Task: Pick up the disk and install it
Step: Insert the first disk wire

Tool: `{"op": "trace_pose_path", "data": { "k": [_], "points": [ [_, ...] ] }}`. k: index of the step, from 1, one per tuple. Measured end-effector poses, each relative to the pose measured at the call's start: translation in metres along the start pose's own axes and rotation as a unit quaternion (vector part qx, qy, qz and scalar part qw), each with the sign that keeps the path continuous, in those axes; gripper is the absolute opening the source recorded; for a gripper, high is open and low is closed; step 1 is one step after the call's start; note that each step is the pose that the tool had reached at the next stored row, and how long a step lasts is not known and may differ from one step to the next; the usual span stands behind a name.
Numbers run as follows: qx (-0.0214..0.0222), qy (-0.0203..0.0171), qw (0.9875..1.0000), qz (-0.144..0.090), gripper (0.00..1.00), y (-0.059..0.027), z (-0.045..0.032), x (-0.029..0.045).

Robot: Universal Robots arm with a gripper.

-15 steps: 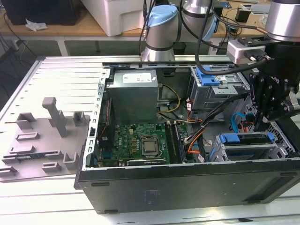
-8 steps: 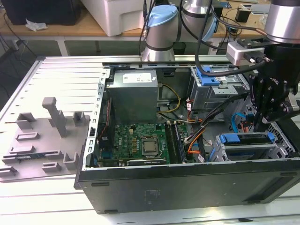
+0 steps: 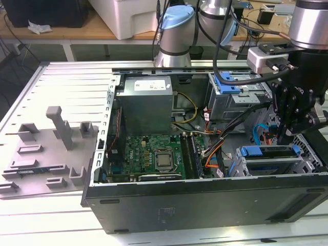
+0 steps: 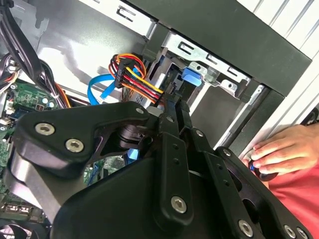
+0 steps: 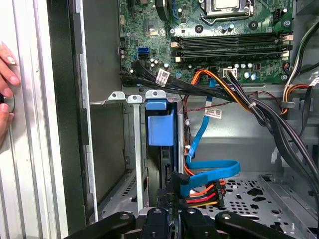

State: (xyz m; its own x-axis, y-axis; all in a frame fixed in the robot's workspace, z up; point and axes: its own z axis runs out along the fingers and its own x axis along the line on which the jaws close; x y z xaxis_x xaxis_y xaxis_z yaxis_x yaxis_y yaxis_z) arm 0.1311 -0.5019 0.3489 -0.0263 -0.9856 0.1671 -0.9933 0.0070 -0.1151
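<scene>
Exterior view is showing the black end effector (image 3: 285,137) hanging over the open black computer case (image 3: 205,205), which is lying on the ribbed aluminium counter (image 3: 46,220). The flat silver disk (image 3: 269,152) with blue plastic rails is sitting edge-on in the grey metal drive cage (image 3: 266,166) at the 4 o'clock corner of the case. From the end effector it is lying close by at about 7 o'clock, its long axis running from 9 to 3 o'clock. The end effector is nearly closed.
</scene>
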Motion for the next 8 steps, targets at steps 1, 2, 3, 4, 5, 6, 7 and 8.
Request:
{"op": "trace_pose_path", "data": {
  "k": [1,2,3,4,5,6,7,8],
  "points": [
    [0.0,0.0,1.0,0.0,0.17,0.0,0.0003,-0.0001],
    [0.0001,0.0,1.0,0.0,0.17,0.0001,0.0005,-0.0001],
    [0.0001,0.0,1.0,-0.001,0.17,0.0001,0.0007,-0.0001],
    [0.0001,0.0,1.0,-0.001,0.17,0.0001,0.0009,-0.0001],
    [0.0002,-0.0001,1.0,-0.001,0.17,0.0001,0.001,-0.0002],
    [0.0002,-0.0001,1.0,-0.001,0.17,0.0001,0.001,-0.0002],
    [0.0002,-0.0002,1.0,-0.001,0.17,0.0001,0.0011,-0.0002],
    [0.0002,-0.0002,1.0,-0.001,0.17,0.0001,0.0011,-0.0001]
  ]
}}
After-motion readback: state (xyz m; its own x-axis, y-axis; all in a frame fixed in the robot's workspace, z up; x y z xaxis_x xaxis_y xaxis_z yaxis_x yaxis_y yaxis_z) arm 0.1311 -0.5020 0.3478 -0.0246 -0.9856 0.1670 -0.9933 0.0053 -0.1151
